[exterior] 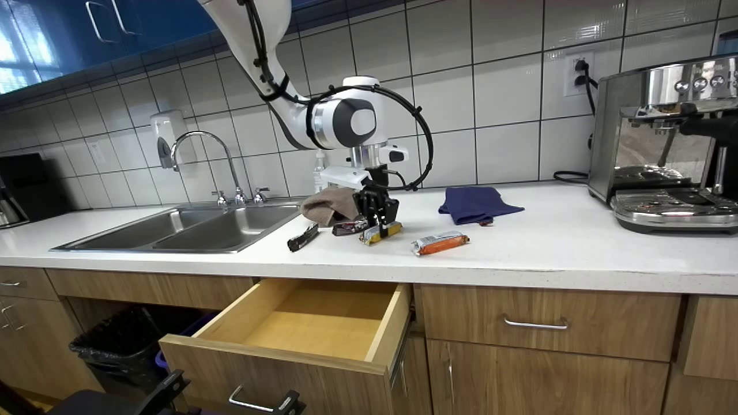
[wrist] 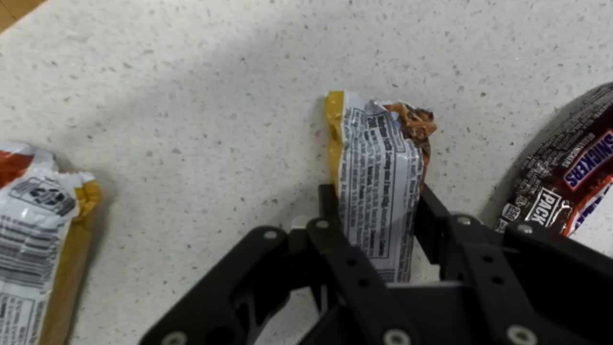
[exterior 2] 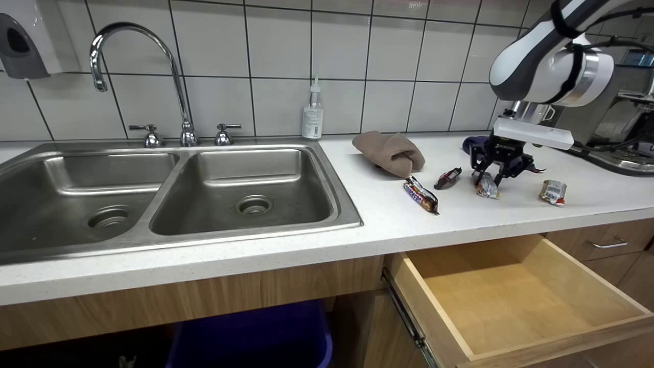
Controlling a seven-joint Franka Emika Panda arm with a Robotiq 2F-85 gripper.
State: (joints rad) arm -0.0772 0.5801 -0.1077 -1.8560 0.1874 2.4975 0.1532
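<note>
The black two-fingered gripper (wrist: 377,195) pinched a small oblong snack bar in a glossy yellow-and-white film wrapper (wrist: 376,165) across its narrow width, so gripping looked like the step in hand. Doing it well called for even pressure from both fingers (wrist: 328,203): firm enough for likely slippery film, gentle enough not to squash it. In an exterior view the bar (exterior: 394,229) appeared gripped near mid-length, which should have limited tipping. Care was due towards the double-basin stainless-steel sink (exterior 2: 166,191), since a dark brown wrapped bar (wrist: 570,172) lay near on that side.

The pinched bar seemed to rest on the white speckled countertop (wrist: 201,62), right of the sink in both exterior views. Its upward face was white with fine dark print, yellow along one edge; its free end was crimped and crumpled, showing brown-orange patches.
</note>
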